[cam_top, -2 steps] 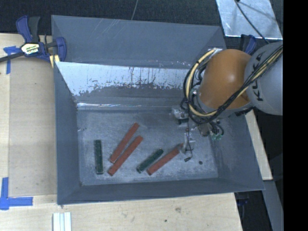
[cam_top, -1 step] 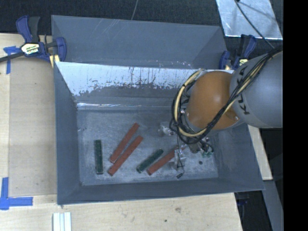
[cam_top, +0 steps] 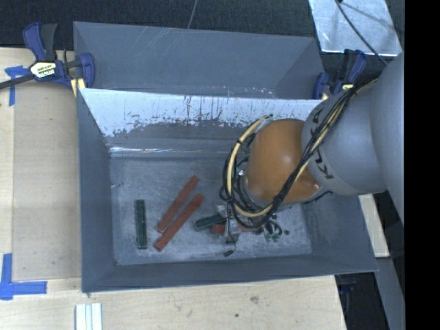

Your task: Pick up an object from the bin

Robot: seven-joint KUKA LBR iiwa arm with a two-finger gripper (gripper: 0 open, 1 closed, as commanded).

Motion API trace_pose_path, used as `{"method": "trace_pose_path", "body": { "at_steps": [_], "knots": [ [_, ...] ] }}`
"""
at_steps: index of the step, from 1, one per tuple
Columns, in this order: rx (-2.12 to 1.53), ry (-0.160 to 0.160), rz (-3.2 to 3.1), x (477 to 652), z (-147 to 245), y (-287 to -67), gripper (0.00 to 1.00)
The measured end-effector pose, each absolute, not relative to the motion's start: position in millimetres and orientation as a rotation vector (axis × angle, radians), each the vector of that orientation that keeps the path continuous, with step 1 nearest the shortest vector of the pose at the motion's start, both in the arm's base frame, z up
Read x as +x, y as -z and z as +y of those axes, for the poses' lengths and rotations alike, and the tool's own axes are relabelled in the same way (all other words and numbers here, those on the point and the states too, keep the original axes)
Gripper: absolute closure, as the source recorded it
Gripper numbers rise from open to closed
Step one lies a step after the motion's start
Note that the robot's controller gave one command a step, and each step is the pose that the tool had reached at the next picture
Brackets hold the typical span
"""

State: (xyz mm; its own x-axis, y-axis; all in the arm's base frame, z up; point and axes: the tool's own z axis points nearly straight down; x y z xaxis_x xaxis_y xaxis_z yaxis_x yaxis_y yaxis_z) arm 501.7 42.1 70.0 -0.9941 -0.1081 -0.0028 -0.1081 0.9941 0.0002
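My gripper (cam_top: 230, 234) is low in the bin, right of the middle, near the front wall. A dark flat piece (cam_top: 206, 221) lies right beside it on its left, with a small red-brown bit (cam_top: 218, 229) touching the gripper's side. Whether either is between its tips is hidden. Two red-brown sticks lie slanted side by side to the left, the upper stick (cam_top: 178, 194) and the lower stick (cam_top: 179, 222). A dark green bar (cam_top: 141, 223) lies upright at the far left of the floor.
The arm with its orange cover and looped cables hangs over the right half of the bin and hides the floor there. A small green scrap (cam_top: 275, 234) lies just right of the gripper.
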Motion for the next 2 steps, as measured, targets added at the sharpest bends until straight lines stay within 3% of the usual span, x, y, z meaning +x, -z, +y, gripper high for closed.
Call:
{"method": "trace_pose_path", "body": {
  "at_steps": [1, 2],
  "knots": [
    [-0.17, 0.0, 3.134, 501.7, 42, -70, 1.0],
    [-0.28, 0.0, 3.127, 548.9, 41, -217, 1.0]
  ]
}}
